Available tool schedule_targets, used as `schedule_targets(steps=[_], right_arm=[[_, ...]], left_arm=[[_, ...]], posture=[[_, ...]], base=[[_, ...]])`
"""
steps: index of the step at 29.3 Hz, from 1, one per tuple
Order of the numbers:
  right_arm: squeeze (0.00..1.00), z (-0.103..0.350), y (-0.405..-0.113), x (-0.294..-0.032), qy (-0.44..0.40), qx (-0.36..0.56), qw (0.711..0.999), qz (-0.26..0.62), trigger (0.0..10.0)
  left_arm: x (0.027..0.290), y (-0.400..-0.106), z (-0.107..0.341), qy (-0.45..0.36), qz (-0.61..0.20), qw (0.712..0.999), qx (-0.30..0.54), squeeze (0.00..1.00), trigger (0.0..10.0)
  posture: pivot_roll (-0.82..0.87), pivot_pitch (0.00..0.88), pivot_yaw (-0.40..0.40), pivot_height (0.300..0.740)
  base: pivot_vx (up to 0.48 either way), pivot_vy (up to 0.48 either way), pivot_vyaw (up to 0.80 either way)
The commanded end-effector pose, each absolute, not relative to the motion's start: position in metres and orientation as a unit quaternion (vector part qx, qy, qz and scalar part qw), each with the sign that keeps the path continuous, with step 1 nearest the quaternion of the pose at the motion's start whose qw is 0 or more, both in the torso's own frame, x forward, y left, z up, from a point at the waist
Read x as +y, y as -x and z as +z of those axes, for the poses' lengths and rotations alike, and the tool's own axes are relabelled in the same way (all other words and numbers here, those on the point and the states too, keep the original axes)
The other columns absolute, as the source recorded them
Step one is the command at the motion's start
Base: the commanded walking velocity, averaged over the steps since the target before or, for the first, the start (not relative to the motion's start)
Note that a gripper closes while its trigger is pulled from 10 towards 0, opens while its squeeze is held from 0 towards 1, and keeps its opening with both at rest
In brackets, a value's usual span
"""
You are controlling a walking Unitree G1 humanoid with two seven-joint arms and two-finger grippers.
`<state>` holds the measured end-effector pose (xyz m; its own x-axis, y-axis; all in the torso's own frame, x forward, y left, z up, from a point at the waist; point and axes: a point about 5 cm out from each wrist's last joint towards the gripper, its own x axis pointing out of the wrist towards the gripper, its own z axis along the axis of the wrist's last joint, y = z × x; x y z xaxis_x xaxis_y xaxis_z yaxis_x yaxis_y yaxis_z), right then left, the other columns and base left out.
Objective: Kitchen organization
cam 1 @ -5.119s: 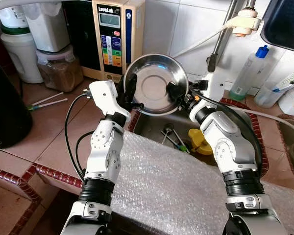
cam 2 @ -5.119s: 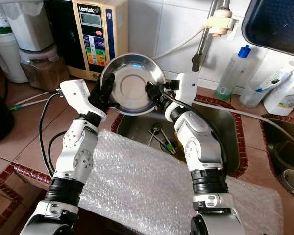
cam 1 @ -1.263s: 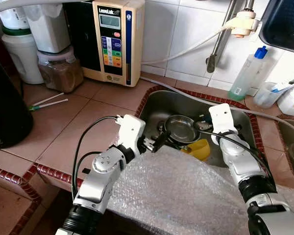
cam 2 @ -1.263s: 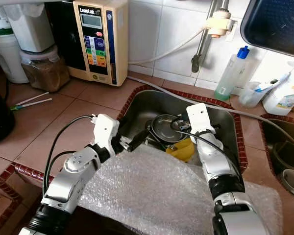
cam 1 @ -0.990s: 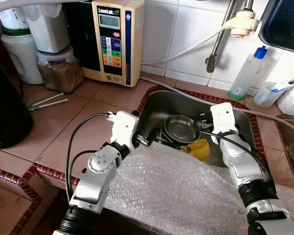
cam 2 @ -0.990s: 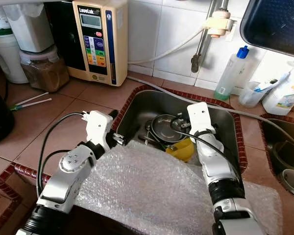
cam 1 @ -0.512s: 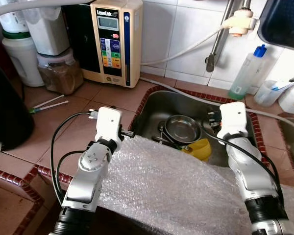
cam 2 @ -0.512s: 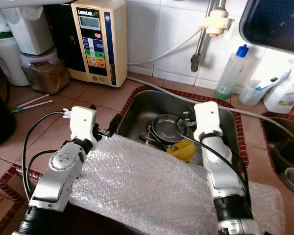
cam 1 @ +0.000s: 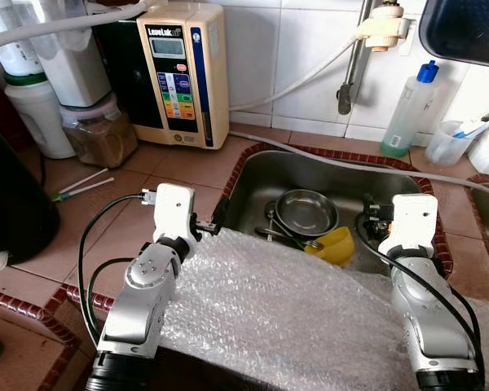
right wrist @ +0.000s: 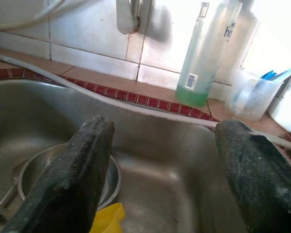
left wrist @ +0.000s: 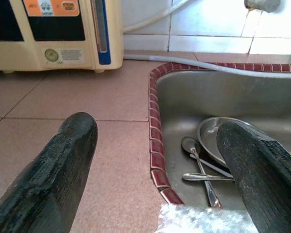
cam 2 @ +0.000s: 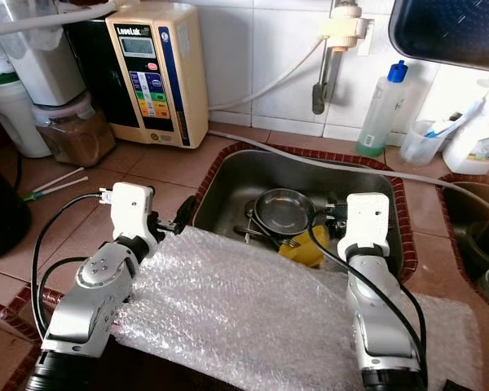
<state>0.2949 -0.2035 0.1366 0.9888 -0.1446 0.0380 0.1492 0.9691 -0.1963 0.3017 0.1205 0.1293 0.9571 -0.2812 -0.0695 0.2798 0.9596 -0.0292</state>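
Observation:
A round steel bowl [cam 1: 307,212] lies in the steel sink [cam 1: 253,175], resting on a few spoons [cam 1: 279,235] beside a yellow plastic piece [cam 1: 336,246]. My left gripper [cam 1: 216,221] is open and hovers at the sink's left rim, over the edge of the bubble wrap [cam 1: 285,318]. In the left wrist view the open gripper [left wrist: 155,126] frames the tiled rim [left wrist: 155,141] and the spoons [left wrist: 199,162], with nothing between its fingers. My right gripper [cam 1: 368,226] is open above the sink's right side, apart from the bowl [right wrist: 63,170], and holds nothing.
A beige water machine [cam 1: 179,73] and storage jars [cam 1: 98,130] stand at the back left. The tap [cam 1: 349,77], a hose [cam 1: 334,163] and a green soap bottle [cam 1: 407,110] line the tiled wall. Two thin sticks [cam 1: 81,186] lie on the counter.
Both grippers, which held the bowl up earlier, have let it go in the sink and drawn back from it. The camera has shifted slightly.

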Motion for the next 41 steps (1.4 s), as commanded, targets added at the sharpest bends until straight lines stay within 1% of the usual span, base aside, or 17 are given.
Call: schedule_targets(steps=[1,4,7,10,13,15,20,21,23,24,28,30,36,41], right_arm=[[1.0,0.144,-0.293,-0.199,0.104,-0.017,0.992,-0.067,10.0],[1.0,0.146,-0.29,-0.197,0.107,-0.014,0.992,-0.061,10.0],[1.0,0.15,-0.291,-0.187,0.098,-0.018,0.994,-0.043,10.0],[1.0,0.151,-0.292,-0.185,0.096,-0.019,0.994,-0.04,10.0],[1.0,0.151,-0.291,-0.187,0.089,-0.017,0.995,-0.045,10.0],[1.0,0.145,-0.291,-0.19,0.08,-0.003,0.996,-0.047,10.0],[1.0,0.144,-0.295,-0.185,0.083,0.0,0.996,-0.034,10.0],[0.07,0.145,-0.3,-0.176,0.08,-0.005,0.997,-0.016,10.0],[0.07,0.145,-0.3,-0.176,0.08,-0.005,0.997,-0.016,10.0],[0.0,0.152,-0.307,-0.163,0.079,-0.017,0.997,0.008,10.0],[0.0,0.161,-0.309,-0.154,0.077,-0.031,0.996,0.03,10.0],[0.0,0.163,-0.308,-0.154,0.074,-0.032,0.996,0.033,10.0],[0.0,0.165,-0.308,-0.156,0.065,-0.032,0.997,0.033,10.0],[0.0,0.165,-0.309,-0.152,0.061,-0.03,0.997,0.035,10.0]], left_arm=[[0.126,-0.302,0.13,0.015,-0.136,0.99,0.043,0.0,10.0],[0.129,-0.302,0.129,0.011,-0.132,0.99,0.049,0.0,10.0],[0.129,-0.304,0.13,0.019,-0.135,0.989,0.052,0.0,10.0],[0.127,-0.304,0.129,0.026,-0.14,0.988,0.058,0.0,10.0],[0.124,-0.305,0.129,0.029,-0.146,0.987,0.062,0.0,10.0],[0.122,-0.307,0.133,0.025,-0.148,0.987,0.049,0.0,10.0],[0.123,-0.307,0.136,0.031,-0.135,0.989,0.043,0.0,10.0],[0.121,-0.305,0.135,0.043,-0.132,0.989,0.046,0.0,10.0],[0.121,-0.305,0.135,0.043,-0.132,0.989,0.046,0.0,10.0],[0.121,-0.304,0.134,0.042,-0.125,0.99,0.049,0.0,10.0],[0.122,-0.303,0.138,0.029,-0.121,0.991,0.041,0.0,10.0],[0.121,-0.303,0.142,0.019,-0.123,0.991,0.04,0.0,10.0],[0.113,-0.303,0.162,0.025,-0.137,0.99,0.013,0.0,10.0],[0.112,-0.304,0.161,0.019,-0.133,0.991,0.017,0.0,10.0]], posture=[[-0.02,0.0,0.024,0.74],[-0.03,0.0,0.019,0.74],[-0.06,0.0,0.053,0.74],[-0.07,0.0,0.056,0.74],[-0.06,0.0,0.051,0.74],[-0.04,0.0,0.036,0.74],[-0.04,0.0,0.025,0.74],[-0.02,0.0,0.011,0.74],[-0.02,0.0,0.011,0.74],[-0.02,0.0,-0.002,0.74],[-0.01,0.0,-0.012,0.74],[-0.01,0.0,-0.014,0.74],[-0.01,0.0,-0.014,0.74],[-0.01,0.0,-0.011,0.74]], base=[[0.0,0.0,0.0],[0.0,0.0,0.0],[0.0,0.0,0.0],[0.0,0.0,0.0],[0.0,0.0,-0.73],[0.0,0.0,-0.79],[0.0,0.0,-0.79],[0.0,0.0,0.0],[0.0,0.0,0.0],[0.0,0.0,0.0],[0.0,0.0,0.0],[0.0,0.0,0.0],[0.0,0.0,0.0],[0.0,0.0,0.0]])
